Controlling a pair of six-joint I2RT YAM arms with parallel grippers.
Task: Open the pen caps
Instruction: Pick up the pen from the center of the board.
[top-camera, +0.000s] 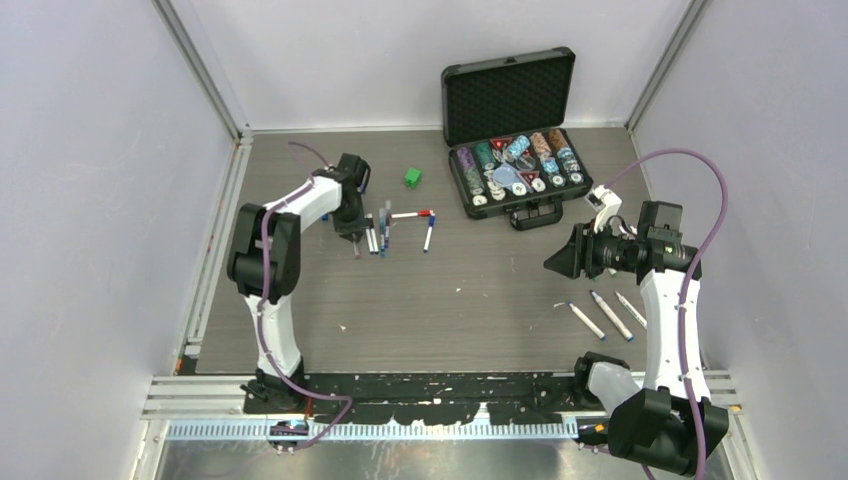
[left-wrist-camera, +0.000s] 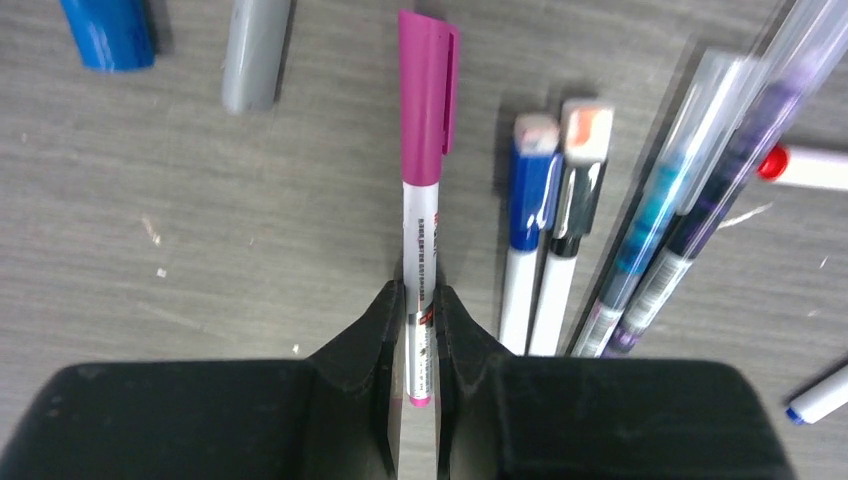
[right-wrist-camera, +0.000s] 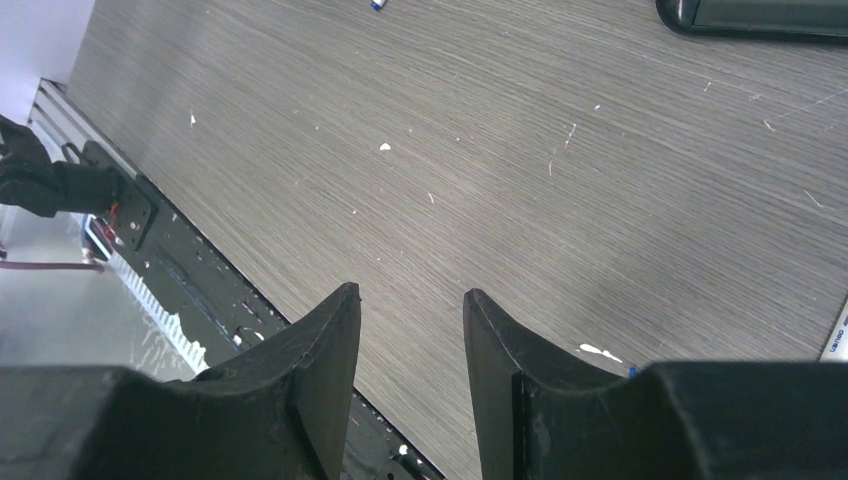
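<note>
A white pen (left-wrist-camera: 421, 250) with a magenta pen cap (left-wrist-camera: 427, 95) lies on the table, cap pointing away from the wrist camera. My left gripper (left-wrist-camera: 420, 300) is shut on its barrel near the tail end, one finger on each side. From above, that gripper (top-camera: 352, 238) points down at the left end of a row of pens (top-camera: 380, 232). Beside the held pen lie a blue-capped pen (left-wrist-camera: 530, 200), a black-capped pen (left-wrist-camera: 575, 200) and two clear-capped pens (left-wrist-camera: 660, 200). My right gripper (right-wrist-camera: 412, 300) hangs open above bare table with nothing between its fingers.
A loose blue cap (left-wrist-camera: 108, 32) and a grey barrel end (left-wrist-camera: 255, 50) lie to the far left of the held pen. An open black case (top-camera: 515, 150) of poker chips stands at the back, and a green cube (top-camera: 412, 178) lies left of it. Three pens (top-camera: 610, 315) lie near the right arm.
</note>
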